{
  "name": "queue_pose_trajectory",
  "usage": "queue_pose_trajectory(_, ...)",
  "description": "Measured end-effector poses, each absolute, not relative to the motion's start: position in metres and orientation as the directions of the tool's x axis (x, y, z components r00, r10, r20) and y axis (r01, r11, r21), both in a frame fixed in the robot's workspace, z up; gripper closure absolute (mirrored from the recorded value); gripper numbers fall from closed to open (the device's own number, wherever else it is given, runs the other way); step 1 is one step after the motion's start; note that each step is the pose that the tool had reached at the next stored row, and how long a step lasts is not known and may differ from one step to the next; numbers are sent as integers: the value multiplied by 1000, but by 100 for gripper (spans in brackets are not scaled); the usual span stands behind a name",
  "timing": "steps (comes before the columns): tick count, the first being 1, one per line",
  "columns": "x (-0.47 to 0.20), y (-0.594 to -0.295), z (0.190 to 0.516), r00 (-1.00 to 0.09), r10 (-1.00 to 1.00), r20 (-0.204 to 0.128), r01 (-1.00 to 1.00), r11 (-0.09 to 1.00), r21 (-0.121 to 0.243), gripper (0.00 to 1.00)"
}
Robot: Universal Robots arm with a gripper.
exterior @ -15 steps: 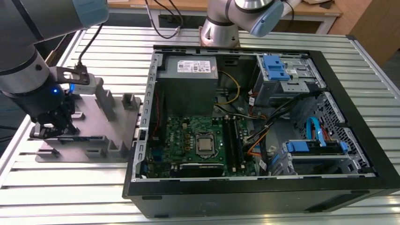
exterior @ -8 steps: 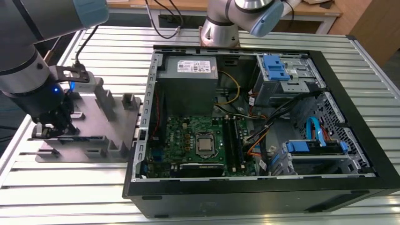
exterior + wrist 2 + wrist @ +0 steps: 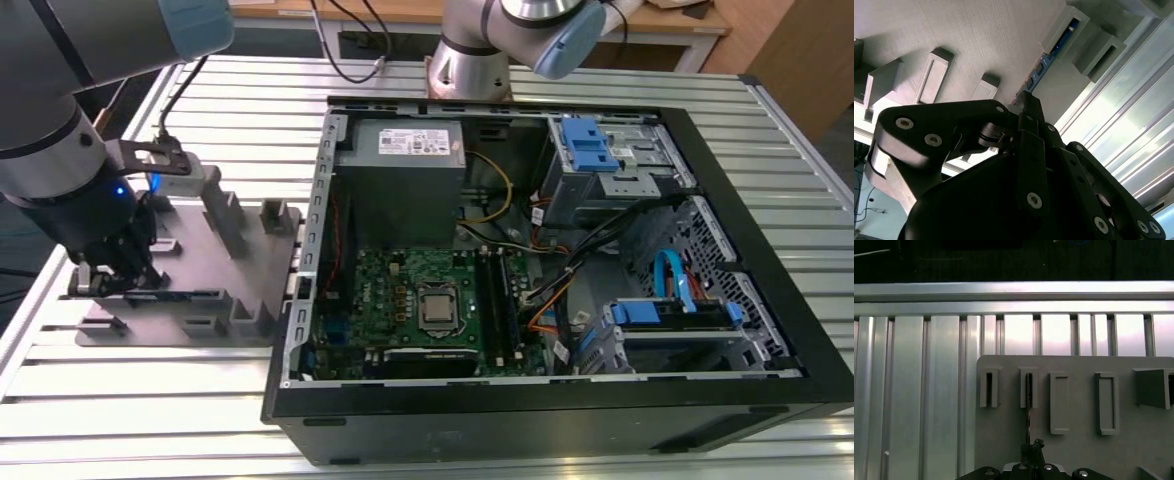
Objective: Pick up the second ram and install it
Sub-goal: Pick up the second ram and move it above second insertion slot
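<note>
The second ram [image 3: 1048, 56] stands on edge in the slotted posts of a grey moulded tray [image 3: 979, 40], showing as a thin blue-green board. In the first wrist view the second ram [image 3: 1028, 392] is a thin dark line running from a post slot on the tray [image 3: 1079, 450] to my gripper [image 3: 1032, 446]. My gripper [image 3: 1025, 98] has its black fingers closed together on the near end of the stick. In the exterior view my gripper [image 3: 110, 278] is low over the tray [image 3: 200, 250], at the exterior view's left of the computer case.
An open computer case [image 3: 694, 130] lies at the exterior view's right, with a green motherboard [image 3: 400, 290] and long black sockets [image 3: 497, 300] inside. A second arm's base [image 3: 467, 65] stands behind it. All rests on a ribbed metal table [image 3: 240, 110].
</note>
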State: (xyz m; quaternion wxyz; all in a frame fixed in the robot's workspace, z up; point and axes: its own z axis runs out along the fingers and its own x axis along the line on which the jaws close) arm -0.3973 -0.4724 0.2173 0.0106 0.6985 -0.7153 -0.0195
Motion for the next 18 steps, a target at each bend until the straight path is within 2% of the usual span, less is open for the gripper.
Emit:
queue_pose_trajectory(5,-397,-472,217,-24,-1000,-12,-999,23,43,92)
queue_pose_trajectory(7,-397,-472,217,-24,-1000,-12,-999,23,43,79)
queue_pose_trajectory(8,-397,-472,217,-24,-1000,-12,-999,23,43,79)
queue_pose_trajectory(9,-397,-472,217,-24,-1000,-12,-999,23,43,73)
queue_pose_trajectory(18,-395,-473,209,-13,-1000,-17,-999,12,44,73)
